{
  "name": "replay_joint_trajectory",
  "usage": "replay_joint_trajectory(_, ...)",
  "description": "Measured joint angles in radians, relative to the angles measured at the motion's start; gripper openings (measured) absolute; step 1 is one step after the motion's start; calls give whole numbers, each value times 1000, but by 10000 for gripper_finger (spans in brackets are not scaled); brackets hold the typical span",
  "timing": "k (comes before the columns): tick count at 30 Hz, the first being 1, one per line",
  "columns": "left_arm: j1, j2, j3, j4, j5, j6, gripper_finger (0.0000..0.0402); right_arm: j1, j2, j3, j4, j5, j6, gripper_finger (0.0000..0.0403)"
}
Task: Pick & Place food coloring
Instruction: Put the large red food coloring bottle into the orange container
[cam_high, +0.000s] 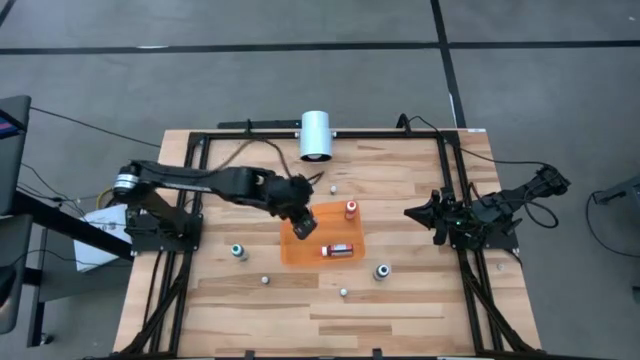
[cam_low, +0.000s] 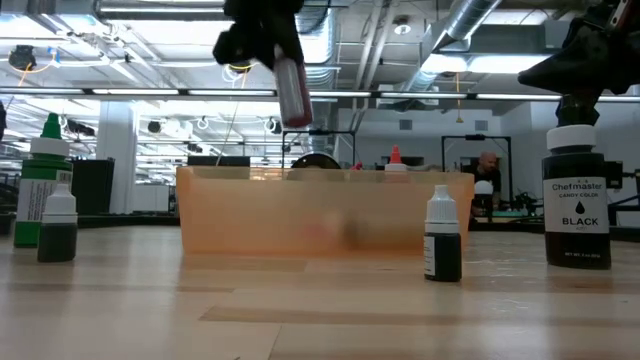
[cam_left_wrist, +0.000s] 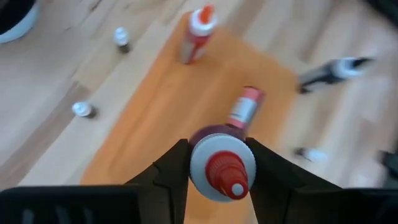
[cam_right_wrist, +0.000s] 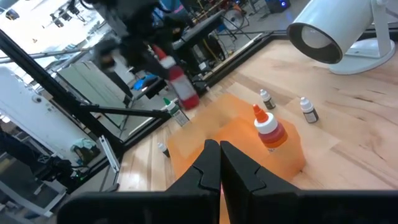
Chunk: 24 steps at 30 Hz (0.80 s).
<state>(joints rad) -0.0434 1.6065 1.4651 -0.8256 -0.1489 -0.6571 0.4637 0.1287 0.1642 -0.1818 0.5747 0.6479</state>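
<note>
The red-topped food coloring bottle (cam_left_wrist: 222, 165) hangs in the air above the orange tray (cam_high: 300, 252), pinched in the left gripper (cam_high: 303, 222). To do this well, lower it slowly onto a bare spot of the tray (two bottles are already there) and only then let go. The right gripper (cam_high: 418, 212), fingers pressed together on nothing, waits off to the tray's side, over the counter (cam_high: 400, 300).

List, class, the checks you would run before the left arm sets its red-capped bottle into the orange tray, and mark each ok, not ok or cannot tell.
1. Left hand clamped on the red-capped bottle: ok.
2. Bottle held above the orange tray, clear of its wall: ok.
3. Bare tray floor left beside the lying bottle and the standing bottle: ok.
4. Exact drop spot under the bottle: cannot tell.
5. Right hand shut, parked at the table's right side: ok.
</note>
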Motion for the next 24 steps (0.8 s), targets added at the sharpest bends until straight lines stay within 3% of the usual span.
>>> replay_joint_trajectory(8, -37, 118, 0, 2, -130, -52, 116, 0, 0, 0, -6, 0, 0, 0)
replay_joint_trajectory(17, -105, 132, 0, -1, -264, -124, 115, 0, 0, 0, -18, -1, 0, 0)
replay_joint_trajectory(24, -147, 131, -45, -66, -277, -236, 115, 0, 0, 0, -19, -2, 0, 0)
